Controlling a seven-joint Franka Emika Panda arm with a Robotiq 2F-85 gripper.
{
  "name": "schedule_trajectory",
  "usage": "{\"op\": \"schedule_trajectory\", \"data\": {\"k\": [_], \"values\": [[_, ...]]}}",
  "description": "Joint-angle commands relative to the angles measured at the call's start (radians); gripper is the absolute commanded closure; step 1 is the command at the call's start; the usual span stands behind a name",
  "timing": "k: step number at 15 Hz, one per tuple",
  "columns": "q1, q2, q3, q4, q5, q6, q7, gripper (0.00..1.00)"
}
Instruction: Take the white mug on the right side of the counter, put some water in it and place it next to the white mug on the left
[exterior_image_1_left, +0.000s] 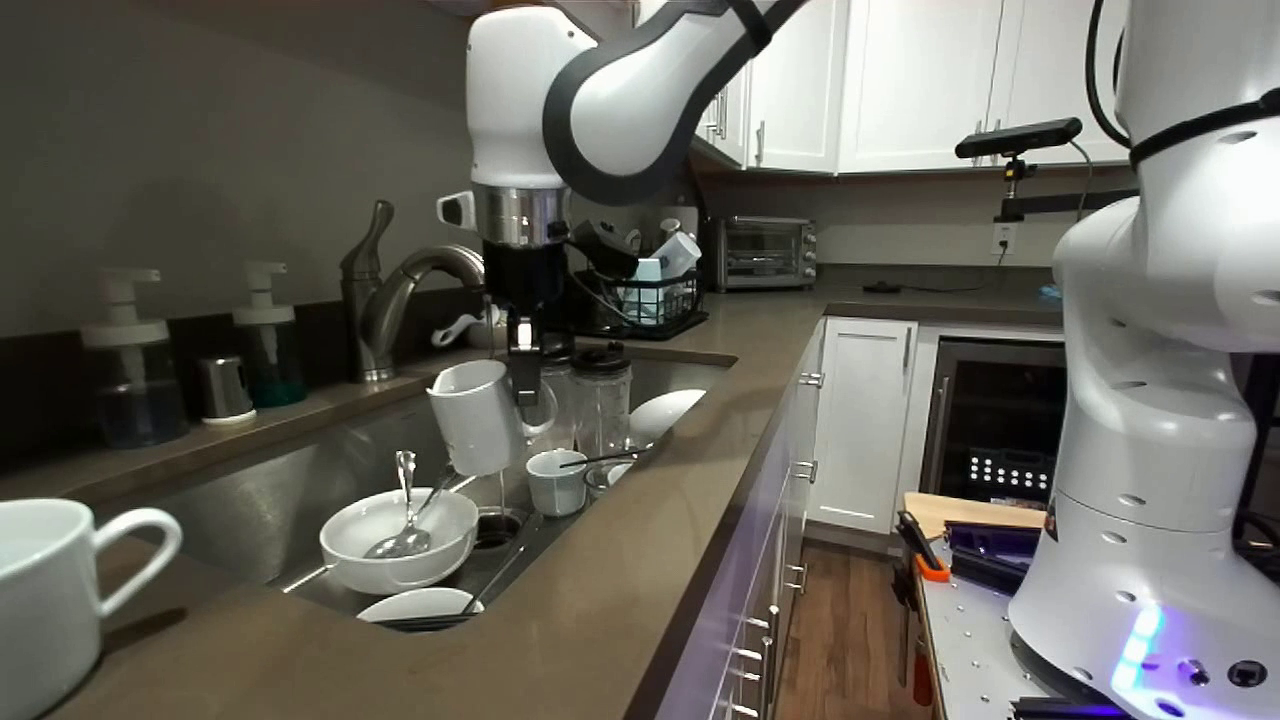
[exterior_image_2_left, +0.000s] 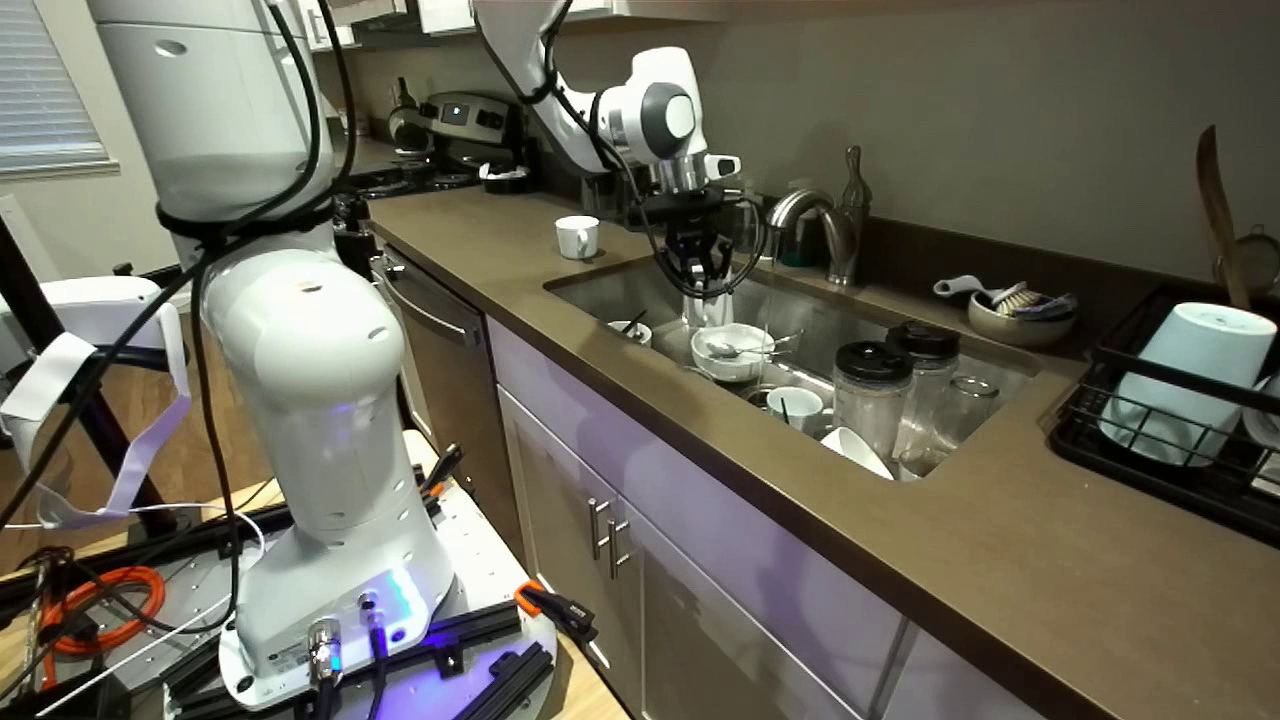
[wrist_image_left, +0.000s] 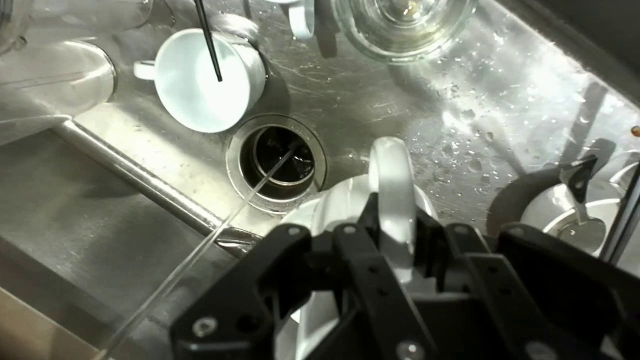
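Observation:
My gripper (wrist_image_left: 394, 215) is shut on the handle of a white mug (exterior_image_1_left: 475, 415), which hangs over the sink, leaning a little in an exterior view. Its inside is hidden from every view. A thin stream of water (wrist_image_left: 215, 231) runs from the faucet (exterior_image_2_left: 825, 222) and falls beside the held mug into the drain, as the wrist view shows. On the counter (exterior_image_1_left: 620, 590), past the sink's end, stands the white mug on the left (exterior_image_2_left: 577, 237), upright; its handle (exterior_image_1_left: 145, 560) shows close up in an exterior view.
Inside the sink (exterior_image_1_left: 250, 520) are a white bowl (exterior_image_1_left: 400, 545) with a spoon, a small mug (wrist_image_left: 207, 82) with a black stick, and lidded glass jars (exterior_image_2_left: 872, 395). Soap bottles (exterior_image_1_left: 130, 370) line the wall side. A black dish rack (exterior_image_2_left: 1180, 440) stands beyond the jars.

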Motion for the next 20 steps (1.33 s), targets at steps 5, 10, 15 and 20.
{"op": "schedule_trajectory", "data": {"k": [5, 10, 15, 20], "values": [[0.022, -0.061, 0.025, -0.034, -0.017, 0.025, 0.013, 0.96], [0.018, -0.014, 0.027, -0.009, 0.001, 0.005, -0.001, 0.90], [0.018, -0.014, 0.027, -0.009, 0.001, 0.005, -0.001, 0.90], [0.018, -0.014, 0.027, -0.009, 0.001, 0.005, -0.001, 0.96]]}}
